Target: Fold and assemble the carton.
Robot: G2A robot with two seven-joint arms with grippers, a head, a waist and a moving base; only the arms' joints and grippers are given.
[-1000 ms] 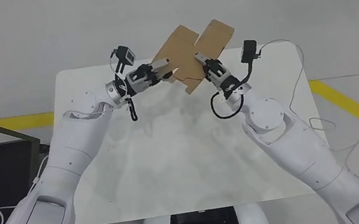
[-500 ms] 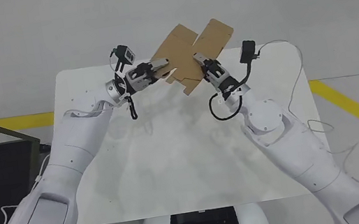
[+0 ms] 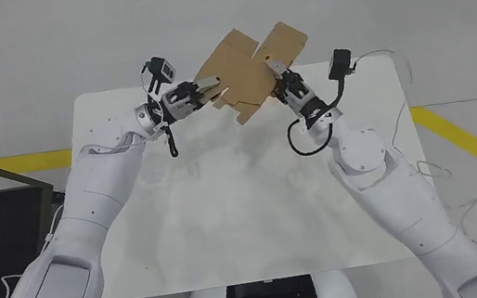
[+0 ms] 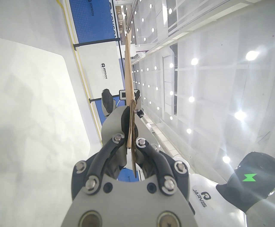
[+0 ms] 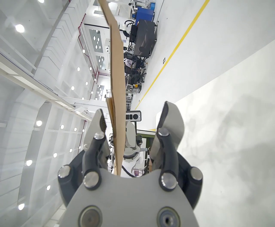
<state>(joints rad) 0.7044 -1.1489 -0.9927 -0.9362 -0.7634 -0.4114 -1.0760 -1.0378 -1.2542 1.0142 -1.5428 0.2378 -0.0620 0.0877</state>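
Carton: the carton (image 3: 250,70) is a flat, unfolded brown cardboard blank with notched flaps. It is held up in the air over the far edge of the desk (image 3: 229,207), and part of it reaches out beyond that edge.
Carton tilt: it does not lie on the desk. In both wrist views it shows edge-on, as a thin strip running away from the fingers.
Left hand: the left hand (image 3: 215,87) is above the desk's far edge, toward the far left corner. It is clamped on the carton's near-left edge, with both black pads pressed against the cardboard and the sheet pinched between them.
Right hand: the right hand (image 3: 280,77) is above the desk's far edge, a little right of its middle. Its fingers (image 5: 170,120) stand apart with the carton's edge between them. The sheet runs close along one finger and well clear of the other. Whether it touches the nearer finger cannot be told.
Desk: white top with rounded corners.
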